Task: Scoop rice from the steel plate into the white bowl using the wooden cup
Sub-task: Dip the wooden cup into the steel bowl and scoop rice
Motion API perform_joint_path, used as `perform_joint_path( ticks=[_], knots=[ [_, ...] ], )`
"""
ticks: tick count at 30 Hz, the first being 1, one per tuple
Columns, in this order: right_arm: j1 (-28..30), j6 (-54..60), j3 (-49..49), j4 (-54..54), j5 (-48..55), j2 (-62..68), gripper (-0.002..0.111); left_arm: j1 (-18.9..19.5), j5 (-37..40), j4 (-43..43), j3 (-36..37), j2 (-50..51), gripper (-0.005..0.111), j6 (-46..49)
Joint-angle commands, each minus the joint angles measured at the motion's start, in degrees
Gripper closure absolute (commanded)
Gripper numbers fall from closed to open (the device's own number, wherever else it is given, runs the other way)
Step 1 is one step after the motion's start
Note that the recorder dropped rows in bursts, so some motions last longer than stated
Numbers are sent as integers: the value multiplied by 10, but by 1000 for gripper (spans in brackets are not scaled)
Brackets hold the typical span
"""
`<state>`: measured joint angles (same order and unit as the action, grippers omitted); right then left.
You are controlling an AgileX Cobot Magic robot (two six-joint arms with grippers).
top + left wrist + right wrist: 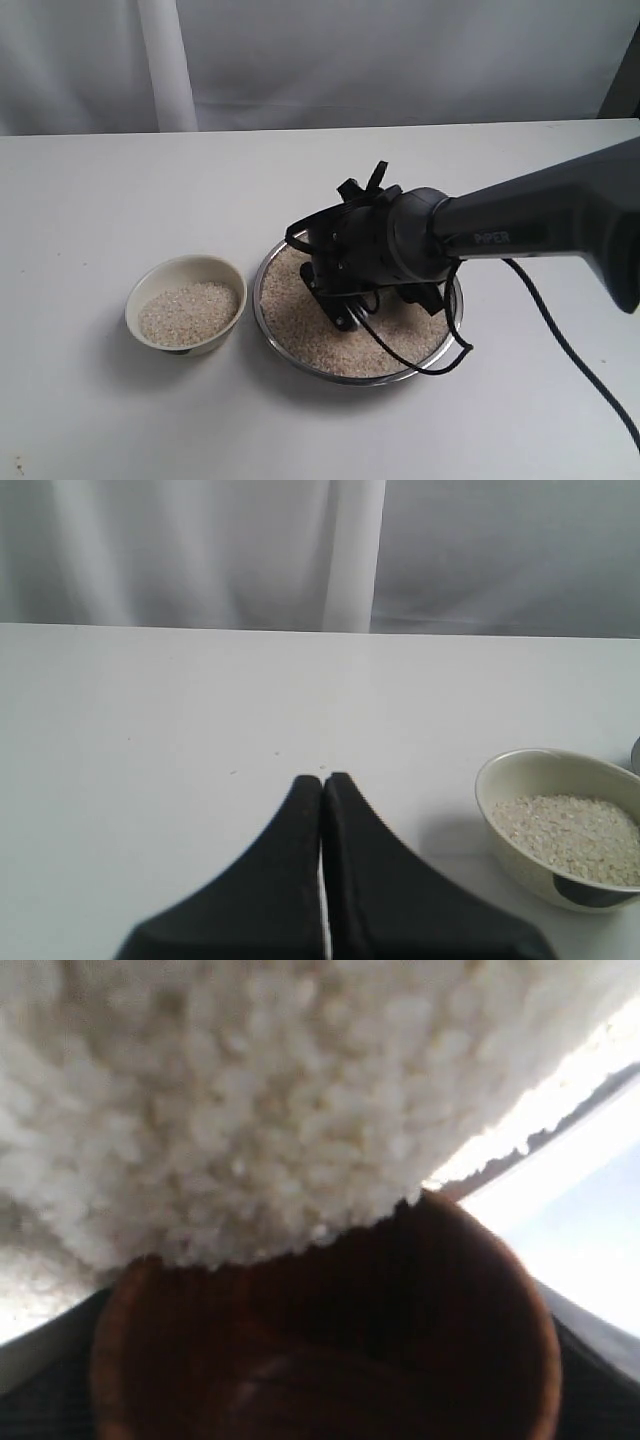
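The steel plate [262, 300] holds a wide bed of rice [310, 335] at the table's middle. My right gripper [345, 318] is down in it, shut on the wooden cup [330, 1360]. The cup's dark mouth is pushed against the heaped rice [250, 1110], and grains meet its rim. In the exterior view the gripper hides the cup. The white bowl [150, 330] stands left of the plate, holding some rice [190, 312]. My left gripper [322, 778] is shut on nothing, high over bare table, with the bowl [500, 780] off to one side of it.
The right arm [540, 220] reaches in from the right edge, and its black cable [560, 340] trails over the table by the plate. A white curtain [300, 60] hangs behind the table's far edge. A few loose grains [278, 754] lie ahead of the left gripper.
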<state>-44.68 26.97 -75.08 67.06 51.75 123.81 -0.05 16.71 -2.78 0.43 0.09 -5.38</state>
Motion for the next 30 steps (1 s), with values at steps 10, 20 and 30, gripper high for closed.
perform_joint_path(
  ticks=[10, 20, 30],
  knots=[
    [-28, 2, -3, -63, -48, 1, 108, -2, -4, 3, -4, -1, 107, -1],
    [-34, 2, -4, -98, -65, -2, 108, -2, -4, 3, -4, -1, 107, -1],
    [-39, 2, -35, -178, -76, -2, 108, -2, -4, 3, -4, -1, 107, -1]
  ],
)
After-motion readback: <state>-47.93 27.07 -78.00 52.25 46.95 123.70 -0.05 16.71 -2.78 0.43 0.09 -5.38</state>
